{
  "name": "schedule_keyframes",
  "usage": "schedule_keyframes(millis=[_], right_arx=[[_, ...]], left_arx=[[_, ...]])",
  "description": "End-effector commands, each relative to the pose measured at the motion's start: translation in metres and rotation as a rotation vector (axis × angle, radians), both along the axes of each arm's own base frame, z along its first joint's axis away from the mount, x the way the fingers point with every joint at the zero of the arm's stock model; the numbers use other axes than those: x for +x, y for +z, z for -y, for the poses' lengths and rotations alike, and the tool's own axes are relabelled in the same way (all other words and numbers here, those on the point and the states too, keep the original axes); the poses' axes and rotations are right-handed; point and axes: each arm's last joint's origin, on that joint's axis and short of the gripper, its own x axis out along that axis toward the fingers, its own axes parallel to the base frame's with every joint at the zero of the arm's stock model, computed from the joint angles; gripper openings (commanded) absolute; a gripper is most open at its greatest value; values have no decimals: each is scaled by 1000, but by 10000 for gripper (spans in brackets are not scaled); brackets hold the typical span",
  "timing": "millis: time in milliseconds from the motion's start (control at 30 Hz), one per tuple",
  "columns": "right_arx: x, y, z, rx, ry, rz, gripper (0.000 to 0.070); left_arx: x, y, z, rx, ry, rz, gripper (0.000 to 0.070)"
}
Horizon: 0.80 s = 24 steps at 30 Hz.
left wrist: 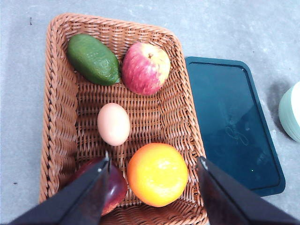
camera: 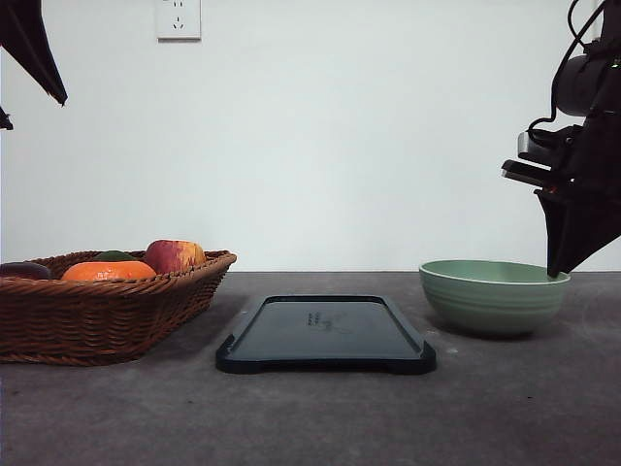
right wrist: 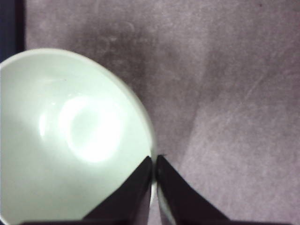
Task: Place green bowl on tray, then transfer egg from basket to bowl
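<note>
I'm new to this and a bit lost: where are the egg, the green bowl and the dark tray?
Pale beige egg (left wrist: 114,124): left wrist view, middle of its shell.
Round sage-green ceramic bowl (camera: 492,303): front view, outer wall.
Flat dark rectangular tray (camera: 291,335): front view, bare floor.

Basket (camera: 107,311) left on tabletop (camera: 310,417), egg (left wrist: 114,124) inside; tray (camera: 326,335) centre; green bowl (camera: 493,296) right of tray.

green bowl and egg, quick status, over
Right gripper pinched on the green bowl rim, bowl on table right of tray. Left gripper open above basket. Egg in basket among fruit. Tray bare.
</note>
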Motion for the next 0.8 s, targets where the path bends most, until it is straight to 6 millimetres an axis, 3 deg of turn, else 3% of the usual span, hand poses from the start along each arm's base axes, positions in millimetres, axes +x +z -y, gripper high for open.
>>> schedule_keyframes(millis=[0,367,767], right_arx=[[6,-2,0,6,9,3,1],[7,15,-13,51,56,-12,1],[15,51,-75,74,179,52,1]], left_arx=[[3,7,1,-5,-5,26,361],[3,7,1,-7,-5,37,361],[4,8,1,-7,-5,40,361]])
